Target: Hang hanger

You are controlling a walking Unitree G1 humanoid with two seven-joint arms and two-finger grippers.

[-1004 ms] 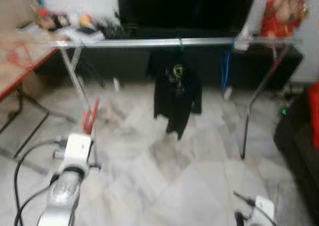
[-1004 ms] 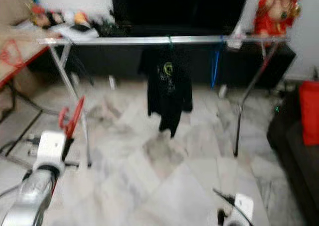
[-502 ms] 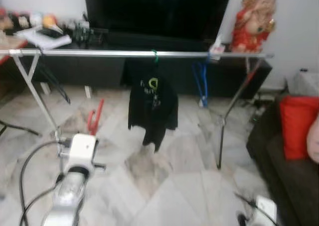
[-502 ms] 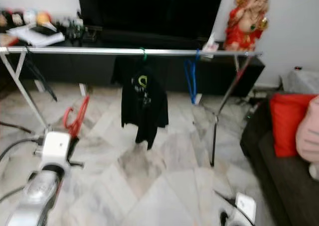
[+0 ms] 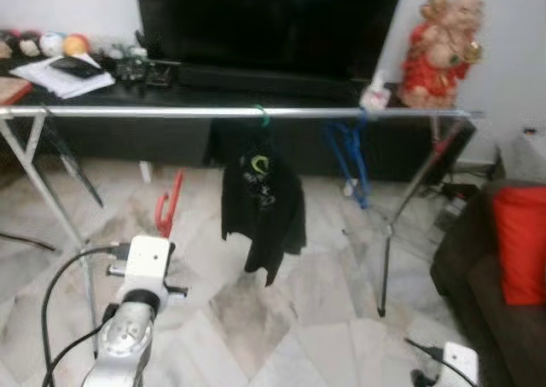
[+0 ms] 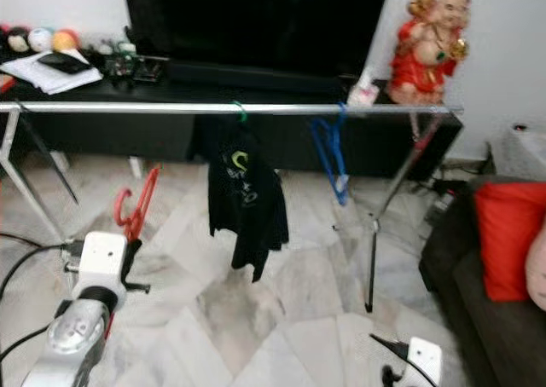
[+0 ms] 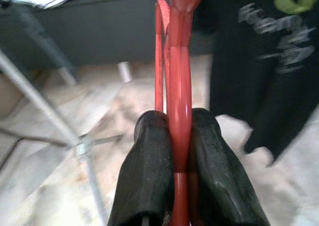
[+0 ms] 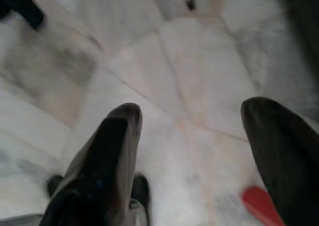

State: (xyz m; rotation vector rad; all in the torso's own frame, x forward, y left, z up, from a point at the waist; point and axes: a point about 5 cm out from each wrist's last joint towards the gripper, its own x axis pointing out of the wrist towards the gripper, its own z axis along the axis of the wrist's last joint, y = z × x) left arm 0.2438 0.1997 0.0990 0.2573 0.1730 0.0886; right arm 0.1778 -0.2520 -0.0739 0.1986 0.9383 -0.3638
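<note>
Red plastic, the hanger (image 7: pixel 177 86) sits pinched between my left gripper's (image 7: pixel 177 173) fingers, hook upward, I judge ready for hooking. My right gripper (image 8: pixel 192 151) hangs idle, fingers apart. Beyond, the silver rail (image 5: pixel 171 112) holds a black shirt (image 5: pixel 263 208) and a blue hanger (image 5: pixel 348 153).

Silver rail (image 6: pixel 171 108) spans scene on angled legs. Black garment (image 6: pixel 246 195) hangs from rail on green hook; blue hanger (image 6: pixel 329 153) hangs further right. Left arm (image 6: pixel 81 314) low at left, red hanger (image 6: pixel 136 206) rising above it, below rail. Red statue (image 6: pixel 424 36) on dark bench (image 6: pixel 281 93). Red cushion (image 6: pixel 509 238) at right.
</note>
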